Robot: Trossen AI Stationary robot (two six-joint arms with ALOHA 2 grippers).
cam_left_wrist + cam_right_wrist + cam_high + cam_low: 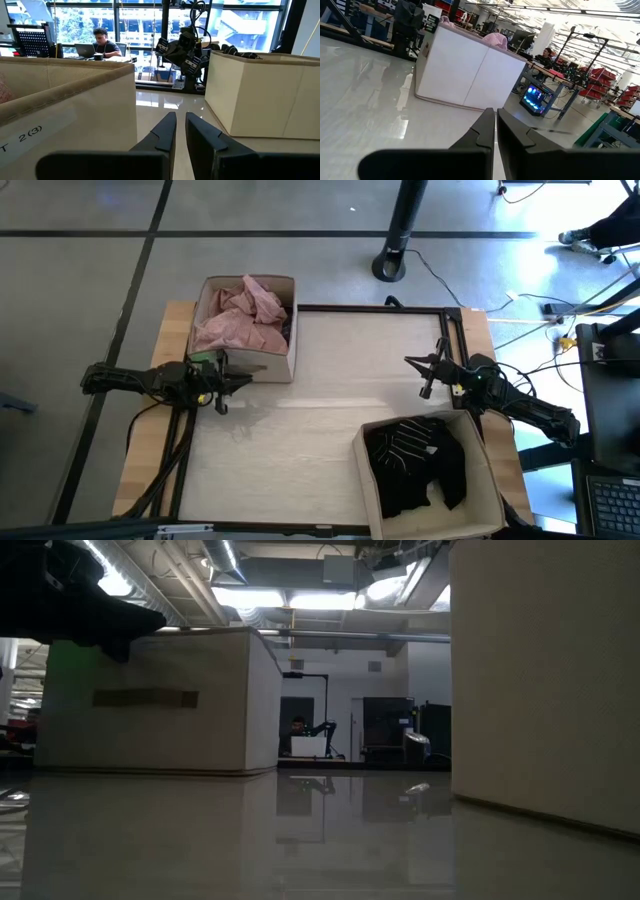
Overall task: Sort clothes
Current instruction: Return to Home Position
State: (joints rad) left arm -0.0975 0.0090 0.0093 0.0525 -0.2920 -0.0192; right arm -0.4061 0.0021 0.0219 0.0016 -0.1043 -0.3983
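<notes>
Pale pink clothes (245, 315) lie heaped in a tan box (282, 368) at the table's far left; they peek over its rim in the right wrist view (495, 39). Black clothes with white stripes (415, 460) fill a second box (365, 480) at the near right. My left gripper (245, 377) hovers level beside the pink box's near wall, shut and holding nothing (180, 116). My right gripper (412, 363) hovers level just beyond the black box's far side, shut and holding nothing (495, 111). The two grippers point toward each other across the table.
The pale tabletop (330, 390) lies bare between the two boxes. A black frame (370, 309) runs along the table's far edge. A stand's round base (390, 268) sits on the floor beyond. People sit at desks (102, 42) in the room behind.
</notes>
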